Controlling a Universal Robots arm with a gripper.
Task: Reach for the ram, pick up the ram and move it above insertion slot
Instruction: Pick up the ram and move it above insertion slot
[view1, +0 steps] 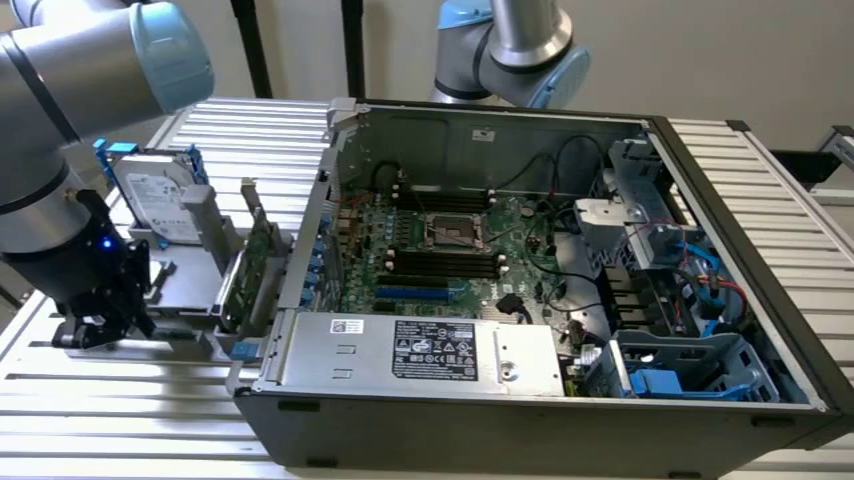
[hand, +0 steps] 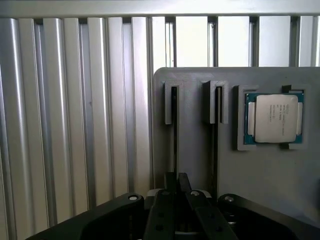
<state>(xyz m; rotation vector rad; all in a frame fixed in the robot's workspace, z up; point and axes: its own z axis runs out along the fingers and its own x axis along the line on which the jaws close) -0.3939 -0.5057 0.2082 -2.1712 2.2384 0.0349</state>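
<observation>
I have the gripper down low over the gray holder that sits on the slatted table, on the exterior view's left of the open case.

From the wrist view, the ram stands on edge in the holder. It reads as a thin dark strip running along the slot farther from the CPU. The gripper sits right at one end of that strip. Its fingers are drawn in until there is just a sliver between them, and they are pinched on the ram's edge. The ram is not lifted; it is down in its slot.

A second slot runs parallel, between the ram and the CPU, which lies flat in its own pocket.

In the exterior view, the hard drive stands upright behind the gripper, and the green card stands between the holder and the case wall. Inside the case, the memory slots lie on the motherboard, well apart from the gripper.
</observation>
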